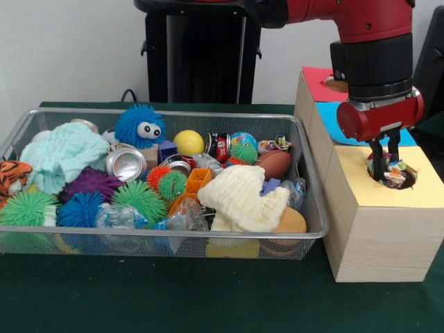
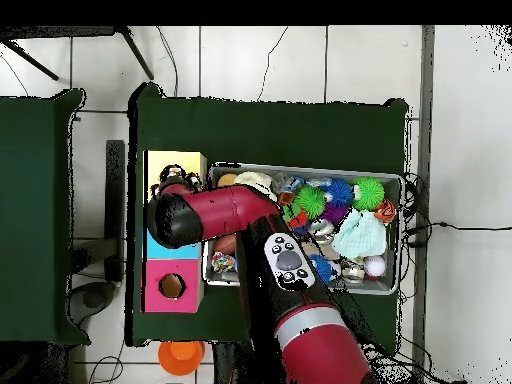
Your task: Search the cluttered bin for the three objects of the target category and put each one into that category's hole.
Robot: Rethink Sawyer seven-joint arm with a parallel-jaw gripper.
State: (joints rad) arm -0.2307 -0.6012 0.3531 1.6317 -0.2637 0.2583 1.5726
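My gripper (image 1: 386, 165) hangs over the round hole (image 1: 408, 182) in the yellow top of the wooden box (image 1: 374, 236), at the box's near end. Its fingers are shut on a small crumpled multicoloured wrapper (image 1: 395, 173), which sits at the mouth of the hole. In the overhead view the gripper (image 2: 170, 182) shows just past the arm's wrist, over the yellow section (image 2: 185, 160). A similar multicoloured wrapper (image 1: 276, 144) lies at the far right of the wire bin (image 1: 316, 229).
The bin holds spiky balls, a blue fuzzy toy (image 1: 139, 125), crushed cans (image 1: 125, 164), knitted cloths (image 1: 243, 198), plastic wrap and a brown toy football. The box also has a blue section (image 2: 158, 246) and a red section with its own hole (image 2: 171, 286). An orange object (image 2: 181, 355) lies off the table.
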